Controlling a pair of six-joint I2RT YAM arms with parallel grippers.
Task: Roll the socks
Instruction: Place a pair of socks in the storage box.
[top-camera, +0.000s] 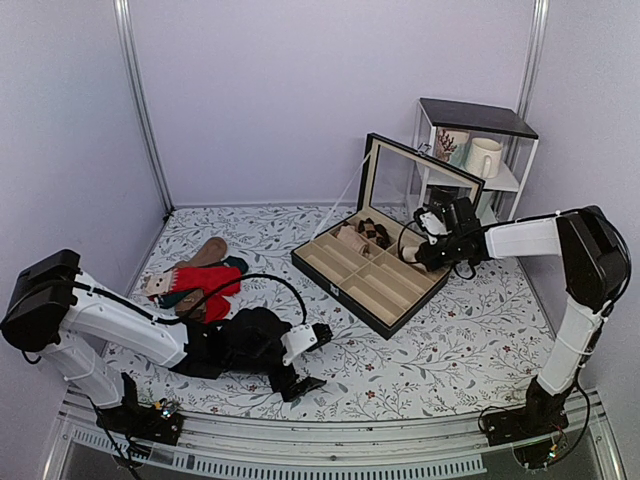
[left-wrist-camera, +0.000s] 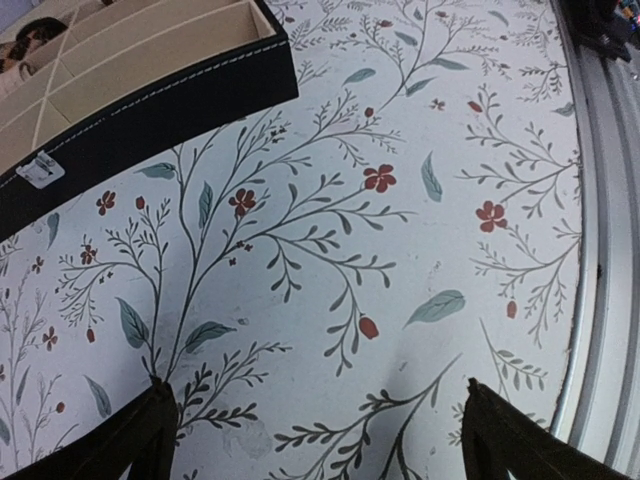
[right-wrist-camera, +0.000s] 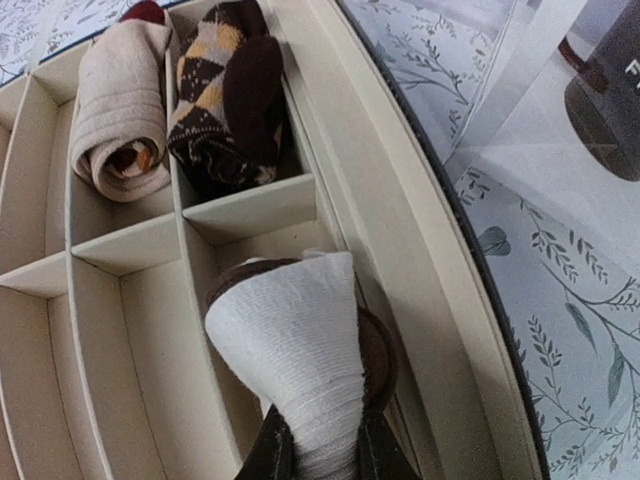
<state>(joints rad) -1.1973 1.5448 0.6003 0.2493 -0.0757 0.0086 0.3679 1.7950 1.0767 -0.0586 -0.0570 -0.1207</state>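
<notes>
The socks (right-wrist-camera: 290, 340) are rolled, clenched by the right gripper (right-wrist-camera: 320, 452) inside a right-hand compartment of the box (right-wrist-camera: 400, 230). Only release seems left; the left gripper (left-wrist-camera: 322, 425) hangs spread, empty

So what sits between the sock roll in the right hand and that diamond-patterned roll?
Only a cream divider wall of the box, seen in the right wrist view, separates the sock roll from the diamond-patterned roll.

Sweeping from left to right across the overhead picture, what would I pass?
A pile of red and tan-and-teal socks → left gripper, open → compartment box → right gripper, shut on a cream-and-brown sock roll at the box's right end → white mug on the shelf.
</notes>
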